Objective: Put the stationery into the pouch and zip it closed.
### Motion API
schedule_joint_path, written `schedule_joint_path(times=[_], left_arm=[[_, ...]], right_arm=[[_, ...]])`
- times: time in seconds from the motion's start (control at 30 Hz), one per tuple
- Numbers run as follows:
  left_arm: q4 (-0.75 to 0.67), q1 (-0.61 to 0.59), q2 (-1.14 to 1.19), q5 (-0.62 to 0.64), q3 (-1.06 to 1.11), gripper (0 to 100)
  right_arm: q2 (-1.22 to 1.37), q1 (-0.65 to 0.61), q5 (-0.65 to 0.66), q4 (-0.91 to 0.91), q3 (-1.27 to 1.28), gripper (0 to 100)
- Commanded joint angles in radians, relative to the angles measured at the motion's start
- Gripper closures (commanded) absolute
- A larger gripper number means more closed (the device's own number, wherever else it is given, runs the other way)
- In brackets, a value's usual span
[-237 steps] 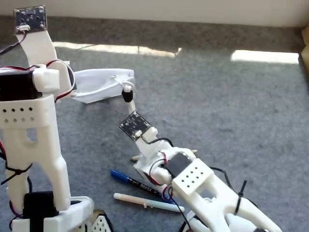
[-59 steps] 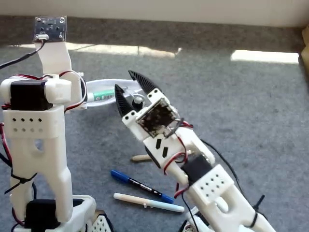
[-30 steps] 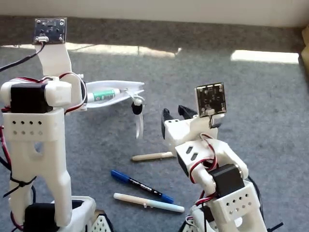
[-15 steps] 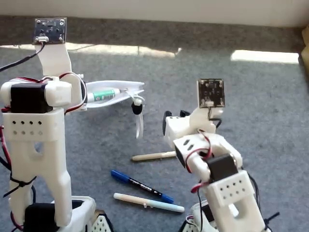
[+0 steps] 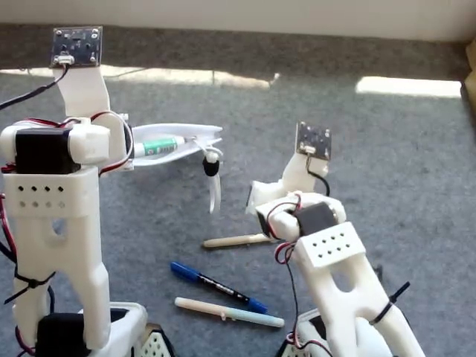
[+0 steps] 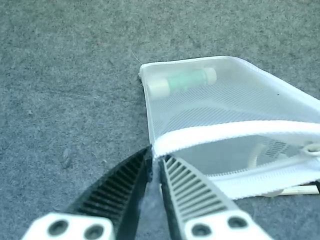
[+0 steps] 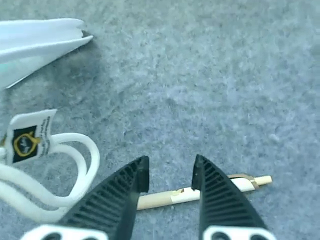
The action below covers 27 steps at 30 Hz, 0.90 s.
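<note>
Looking down from the high view, I have the white mesh pouch (image 5: 175,140) at about 10 o'clock from the middle of the grey carpet (image 5: 387,163). Its mouth is open toward 6 o'clock, and a green-and-white tube (image 5: 158,146) lies inside it. My left gripper (image 6: 155,161) is pinched together on the corner of the pouch's zipper edge. A white strap (image 5: 213,190) with a tag trails from the pouch's 3 o'clock end toward 6 o'clock.

My right gripper (image 7: 170,165) has its jaws apart and holds nothing. It hovers over a cream pen (image 7: 240,184) that lies flat, crossing the gap between them. I cannot tell whether the fingertips touch the carpet. In the high view this pen sits at 6 o'clock from the strap, with the right arm (image 5: 312,223) just beside it at 3 o'clock.

A blue pen (image 5: 216,285) and a white pen (image 5: 227,311) lie side by side near 6 o'clock, well apart from the pouch.
</note>
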Motion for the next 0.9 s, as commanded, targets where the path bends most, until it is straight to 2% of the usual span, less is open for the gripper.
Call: schedule_joint_path(times=[0.0,0.1,0.33,0.87], left_arm=[[-0.020,-0.012,0.010,-0.006,0.008,99],[-0.020,-0.012,0.010,-0.006,0.008,99],[-0.031,-0.012,0.010,-0.006,0.010,99],[-0.029,-0.012,0.010,-0.006,0.010,99]], right_arm=[[0.036,0.053,-0.026,0.005,-0.079,86.1],[0.087,0.077,-0.043,0.013,-0.101,86.1],[0.240,0.081,-0.051,0.211,-0.239,86.0],[0.665,0.082,-0.041,0.337,-0.438,85.9]])
